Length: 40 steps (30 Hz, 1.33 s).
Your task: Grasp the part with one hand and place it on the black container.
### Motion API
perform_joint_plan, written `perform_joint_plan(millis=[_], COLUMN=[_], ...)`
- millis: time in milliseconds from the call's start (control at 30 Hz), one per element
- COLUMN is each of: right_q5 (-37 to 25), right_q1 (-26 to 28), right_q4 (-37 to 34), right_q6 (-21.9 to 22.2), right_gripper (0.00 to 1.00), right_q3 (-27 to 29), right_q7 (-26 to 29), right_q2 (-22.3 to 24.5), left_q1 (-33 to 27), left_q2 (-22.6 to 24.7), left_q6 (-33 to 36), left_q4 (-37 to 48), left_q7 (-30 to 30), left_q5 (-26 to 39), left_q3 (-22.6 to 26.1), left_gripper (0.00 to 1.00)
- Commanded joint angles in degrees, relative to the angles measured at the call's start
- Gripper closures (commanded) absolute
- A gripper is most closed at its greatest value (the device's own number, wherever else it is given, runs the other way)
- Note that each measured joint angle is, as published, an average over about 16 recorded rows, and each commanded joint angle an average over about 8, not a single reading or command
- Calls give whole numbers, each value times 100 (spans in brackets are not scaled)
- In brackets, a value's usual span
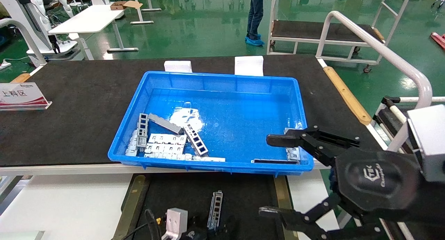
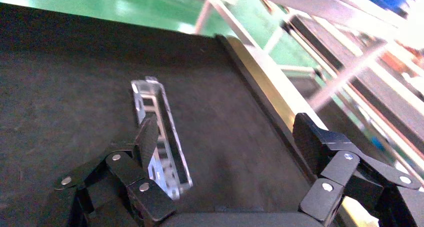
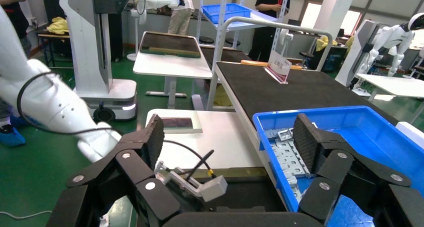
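The part (image 1: 216, 209), a narrow silver-grey channel bracket with rectangular cut-outs, lies flat on the black container (image 1: 180, 195), a matte tray edged by olive-yellow strips. In the left wrist view the part (image 2: 159, 118) lies on the container (image 2: 75, 87), next to one finger (image 2: 148, 137) of my left gripper (image 2: 227, 132). That gripper is wide open and grips nothing. It sits low at the frame's bottom edge in the head view (image 1: 205, 233). My right gripper (image 1: 269, 175) is open and empty, at the blue bin's front right corner; the right wrist view (image 3: 229, 129) shows it too.
A blue plastic bin (image 1: 222, 76) on the black tabletop holds more brackets (image 1: 195, 139), flat white slotted plates (image 1: 165, 142) and a plain grey bar (image 1: 165, 123). The bin also shows in the right wrist view (image 3: 280, 118). A sign (image 1: 21, 96) stands at far left.
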Motion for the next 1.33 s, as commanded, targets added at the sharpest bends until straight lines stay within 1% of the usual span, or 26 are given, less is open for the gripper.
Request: perform_joint_plan(millis=[33, 167, 300, 600, 767, 1000, 1333], right_q5=[0, 0, 0, 0, 0, 1, 1], right_q1=[0, 0, 0, 0, 0, 0, 0], right_q4=[0, 0, 0, 0, 0, 0, 0], right_q6=[0, 0, 0, 0, 0, 0, 0], right_gripper=[0, 0, 0, 0, 0, 0, 0], right_q3=[0, 0, 0, -1, -1, -1, -1], right_q7=[0, 0, 0, 0, 0, 0, -1], right_q2=[0, 0, 0, 0, 0, 0, 0], left_q1=[-33, -208, -380, -648, -892, -1187, -1230], left_q2=[-280, -765, -1212, -2351, -2868, -3255, -3408], left_q6=[119, 445, 759, 1345, 1752, 2243, 2426], left_q4=[-121, -356, -601, -1446, -1659, -1689, -1693], left_q7=[-204, -564, -843, -1437, -1700, -1902, -1900], left_q5=[46, 145, 242, 399, 530, 621, 618], left_q3=[277, 645, 885, 1192, 1289, 1289, 1246], left_gripper=[0, 0, 0, 0, 0, 0, 0])
